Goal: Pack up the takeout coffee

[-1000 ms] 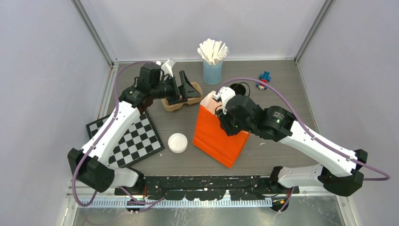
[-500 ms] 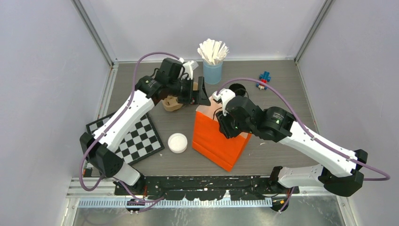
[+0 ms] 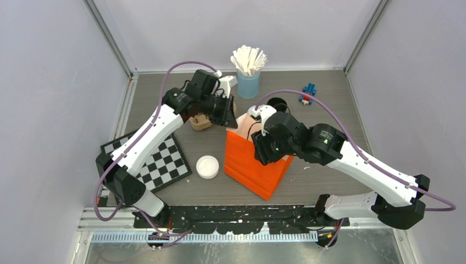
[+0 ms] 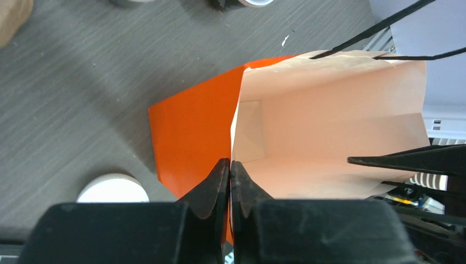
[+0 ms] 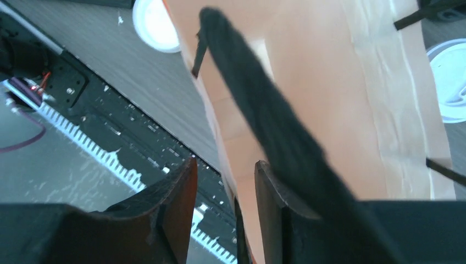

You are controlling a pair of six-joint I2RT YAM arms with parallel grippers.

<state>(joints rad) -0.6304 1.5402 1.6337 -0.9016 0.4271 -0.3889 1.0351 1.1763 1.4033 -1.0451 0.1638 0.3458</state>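
An orange paper bag (image 3: pixel 250 162) stands open mid-table, its pale inside (image 4: pixel 329 126) showing. My left gripper (image 4: pixel 231 168) is shut on the bag's far-left rim (image 3: pixel 233 120). My right gripper (image 5: pixel 222 179) is open, straddling the near-right wall of the bag without pinching it, and a black bag handle (image 5: pixel 258 115) crosses in front of it. One takeout coffee (image 3: pixel 207 166) stands left of the bag, white lid up, and also shows in the wrist views (image 4: pixel 112 190) (image 5: pixel 155 23). A second white lid (image 5: pixel 451 77) lies beyond the bag.
A light-blue cup of white stirrers (image 3: pixel 248 80) stands at the back. A brown cardboard carrier (image 3: pixel 200 122) lies under my left arm. A chessboard (image 3: pixel 147 164) sits front left, and a small blue toy (image 3: pixel 309 93) back right.
My left arm swung right from the cardboard carrier to the bag and shut on its rim. My right gripper's jaws opened wider on the bag's wall.
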